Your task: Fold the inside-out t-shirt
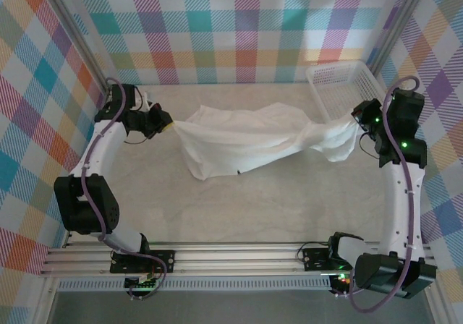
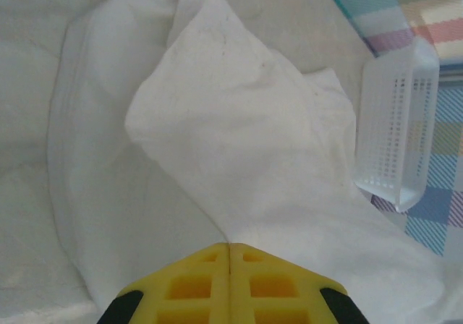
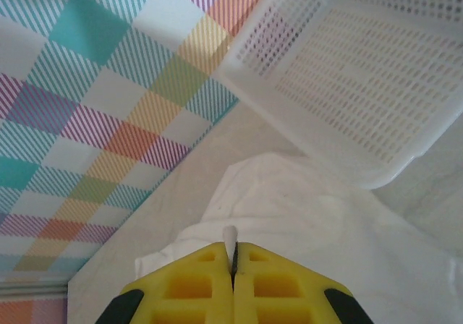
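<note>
checkered walls, and the t-shirt [image 1: 246,139] pulled from side to side

the t-shirt spans the far half of the pale tabletop [image 1: 275,208], with its middle sagging onto the surface. its right end is twisted into a narrow rope just beside the white basket [image 1: 340,78]. my left jaws are fully closed, with a thin edge of the cloth pinched at their tips. my right jaws are also closed, and a small peak of cloth stands between them.

i judge that i am at the spreading step, and no fold is made yet. next, i think, both arms must pull apart evenly and lower the cloth flat. the twist on the right needs to be opened first, or the fold will be crooked.
</note>
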You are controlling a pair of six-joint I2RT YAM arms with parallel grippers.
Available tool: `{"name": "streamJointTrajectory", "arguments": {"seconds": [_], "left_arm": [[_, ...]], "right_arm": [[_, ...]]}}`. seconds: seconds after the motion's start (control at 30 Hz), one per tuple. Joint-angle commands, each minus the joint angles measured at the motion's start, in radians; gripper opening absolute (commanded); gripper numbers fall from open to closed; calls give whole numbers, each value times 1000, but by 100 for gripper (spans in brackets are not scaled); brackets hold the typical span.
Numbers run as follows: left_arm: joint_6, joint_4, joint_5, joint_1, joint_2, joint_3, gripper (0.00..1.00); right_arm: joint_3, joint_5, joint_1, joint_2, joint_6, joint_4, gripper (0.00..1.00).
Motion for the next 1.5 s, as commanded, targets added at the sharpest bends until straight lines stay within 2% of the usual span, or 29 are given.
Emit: {"name": "streamJointTrajectory", "arguments": {"seconds": [0.0,0.17,0.33,0.47,0.5,0.53,0.63,0.7,0.97,1.07,1.23,1.37,1.47], "left_arm": [[-25,55,30,10,28,-53,0],[-21,107,-38,6,223,17,0],[-8,94,-137,-29,436,157,0],[-8,87,-192,-52,532,243,0],[-8,87,-201,-56,544,258,2],[-8,83,-209,-56,554,272,9],[1,62,-222,-56,552,288,23],[10,41,-234,-56,527,277,28],[-42,-60,-312,-57,316,102,30],[-49,-70,-316,-84,277,71,30],[-12,-149,-375,-164,343,147,33],[-19,-151,-419,-171,404,164,34],[-19,-122,-377,-174,419,157,34]], "right_arm": [[-38,-97,-7,80,-5,-13,0],[-48,-96,-6,211,-79,16,0],[-52,-123,-5,302,-62,64,0],[-51,-155,5,338,-59,91,0],[-49,-160,8,342,-60,92,0],[-45,-168,8,348,-62,90,0],[-35,-184,13,350,-71,86,0],[-34,-185,16,345,-74,85,0],[-39,-204,27,327,-60,93,0],[-43,-204,34,322,-55,99,0],[-45,-208,45,321,-42,103,0],[-47,-215,50,303,-33,98,0],[-46,-214,52,289,-35,94,0]]}}
